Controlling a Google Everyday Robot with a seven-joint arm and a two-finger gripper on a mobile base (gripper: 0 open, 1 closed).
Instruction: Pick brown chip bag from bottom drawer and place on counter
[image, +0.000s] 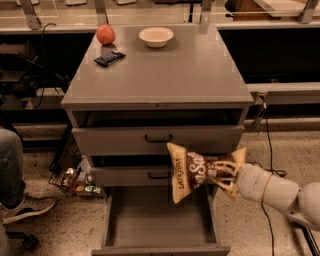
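The brown chip bag (189, 171), dark brown with cream ends and white lettering, hangs in the air in front of the middle drawer, above the open bottom drawer (157, 218). My gripper (218, 175) reaches in from the lower right on a white arm and is shut on the bag's right end. The bottom drawer is pulled out and its grey tray looks empty. The counter (175, 65) is the flat grey cabinet top, well above the bag.
On the counter stand a red apple (105, 34), a white bowl (156, 36) and a dark blue candy bar (109, 58). The two upper drawers (157, 138) with black handles stick out slightly. A person's leg and shoe (15, 190) and floor clutter (75, 181) are at the left.
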